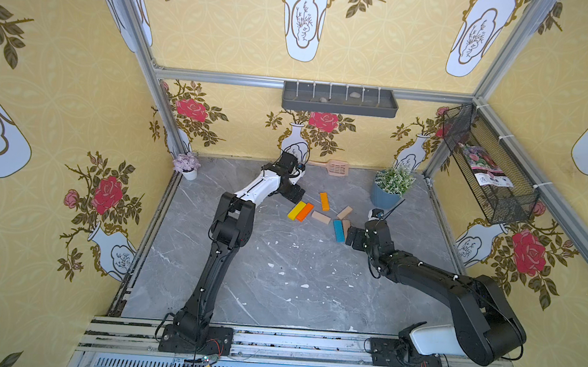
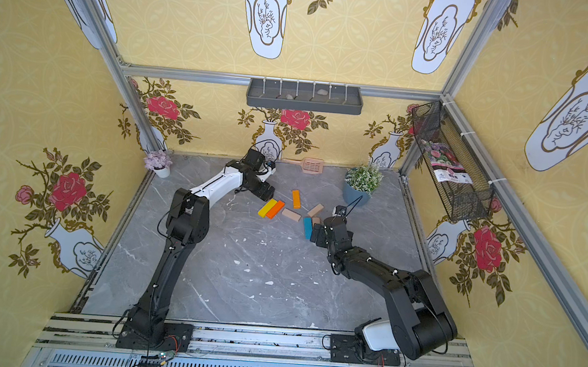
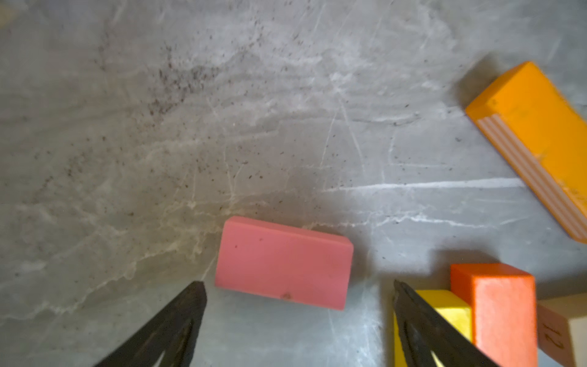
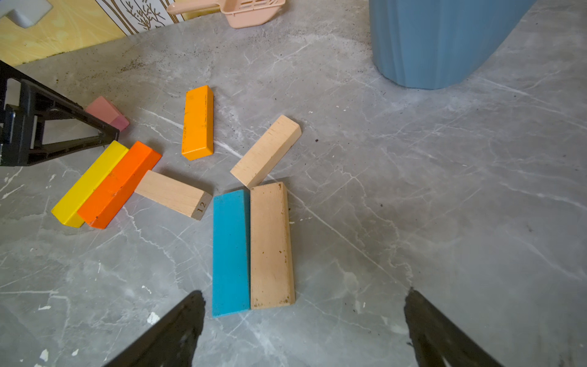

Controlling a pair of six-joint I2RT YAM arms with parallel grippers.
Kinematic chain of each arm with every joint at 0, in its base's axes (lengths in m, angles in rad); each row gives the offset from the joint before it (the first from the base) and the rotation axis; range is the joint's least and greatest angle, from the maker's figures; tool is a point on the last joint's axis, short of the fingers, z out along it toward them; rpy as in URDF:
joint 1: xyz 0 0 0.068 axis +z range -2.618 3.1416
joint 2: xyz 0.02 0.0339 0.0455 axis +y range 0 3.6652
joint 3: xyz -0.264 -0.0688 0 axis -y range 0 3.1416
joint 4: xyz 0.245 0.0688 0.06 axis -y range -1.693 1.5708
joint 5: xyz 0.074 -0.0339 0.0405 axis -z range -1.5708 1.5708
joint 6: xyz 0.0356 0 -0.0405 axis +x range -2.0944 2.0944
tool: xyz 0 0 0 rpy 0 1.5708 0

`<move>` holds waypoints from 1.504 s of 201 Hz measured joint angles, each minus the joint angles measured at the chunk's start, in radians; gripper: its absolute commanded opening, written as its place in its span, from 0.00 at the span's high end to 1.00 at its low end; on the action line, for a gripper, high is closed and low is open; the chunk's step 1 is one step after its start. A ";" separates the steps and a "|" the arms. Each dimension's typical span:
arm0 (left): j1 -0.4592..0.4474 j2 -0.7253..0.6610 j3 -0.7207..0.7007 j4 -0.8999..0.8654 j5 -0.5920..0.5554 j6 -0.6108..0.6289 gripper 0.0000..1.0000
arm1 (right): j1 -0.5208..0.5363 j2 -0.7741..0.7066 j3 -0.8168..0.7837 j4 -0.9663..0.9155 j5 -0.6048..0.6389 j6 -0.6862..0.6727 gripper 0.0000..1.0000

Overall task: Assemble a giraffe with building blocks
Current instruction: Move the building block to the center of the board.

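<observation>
**Counter.** The grey marble counter (image 1: 276, 281) carries all eight building blocks (image 4: 230, 252), lying loose in one cluster between the two arms, toward the rear wall.

**Left gripper.** The left gripper (image 3: 297, 287) is lowered at the cluster's left edge. Its jaws are spread wide and grip nothing. In the left wrist view the pink block (image 3: 284, 262) lies on the counter just ahead of the two fingertips and within the span between them, touched by neither. In both top views this gripper hides the pink block.

**Right gripper.** The right gripper (image 4: 303, 294) is positioned at the cluster's right side. Its jaws are likewise spread wide and empty.

**Block positions.**
- The yellow block (image 4: 90, 184) and the deep orange block (image 4: 119, 186) lie side by side, long faces touching, just beside the left gripper.
- A tan block marked "12" on one end (image 4: 171, 193) has its other end against the deep orange block.
- The lighter orange block (image 4: 197, 122) lies by itself, apart from the others, on the far side of the cluster.
- The blue block (image 4: 230, 252) and a second tan block (image 4: 271, 244) lie side by side, touching, directly ahead of the right gripper.
- A third tan block (image 4: 266, 151) lies tilted, one corner meeting the far end of that pair.

**Surroundings.** A peach scoop (image 4: 247, 11) lies at the rear wall; a blue plant pot (image 4: 438, 41) stands near the right gripper.
</observation>
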 measured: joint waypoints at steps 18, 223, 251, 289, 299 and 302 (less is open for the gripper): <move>0.000 0.012 0.013 -0.006 0.007 0.048 0.08 | 0.000 0.008 0.002 -0.001 -0.004 -0.002 0.03; -0.002 0.063 0.070 -0.006 -0.039 0.149 0.32 | 0.000 0.041 0.023 -0.001 -0.025 -0.007 0.03; -0.003 0.063 0.070 -0.007 -0.065 0.136 0.34 | 0.001 0.040 0.023 -0.002 -0.025 -0.007 0.02; 0.000 0.056 0.068 -0.024 -0.126 0.056 0.41 | 0.002 0.032 0.023 -0.003 -0.025 -0.007 0.03; 0.004 0.044 0.050 -0.031 -0.145 0.023 0.41 | 0.002 0.030 0.023 -0.003 -0.025 -0.007 0.02; 0.006 0.038 0.042 -0.035 -0.152 0.010 0.41 | 0.002 0.029 0.023 -0.003 -0.025 -0.007 0.02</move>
